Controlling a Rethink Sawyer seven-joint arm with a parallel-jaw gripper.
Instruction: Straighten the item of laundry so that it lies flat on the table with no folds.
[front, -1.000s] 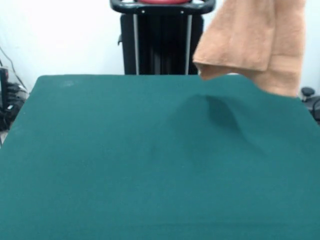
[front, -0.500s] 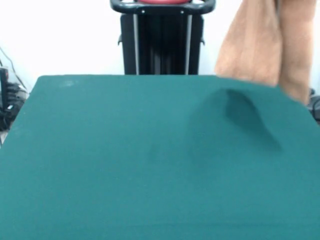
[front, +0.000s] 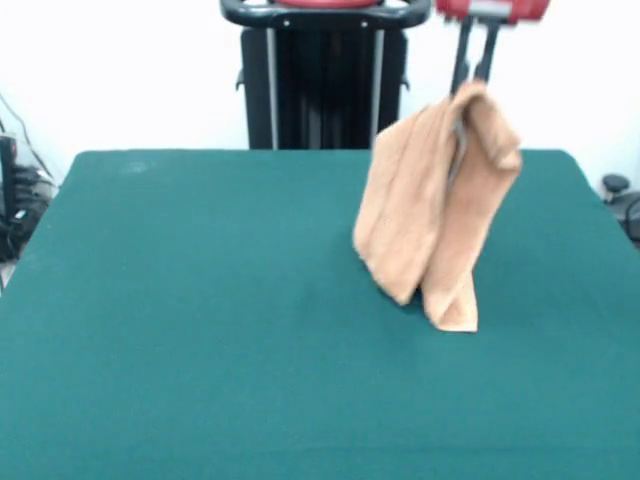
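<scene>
The setting looked like a robotics lab or test room. A large table (front: 200, 330), covered edge to edge in dark green felt-like cloth, filled most of the view and had an orange towel hanging over it from the gripper. Behind it stood a black robot pedestal (front: 322, 75) with metal rails, against a plain white wall (front: 120, 70). Dark cables and equipment (front: 18, 200) sat bunched on the floor beside the table's edge.
</scene>
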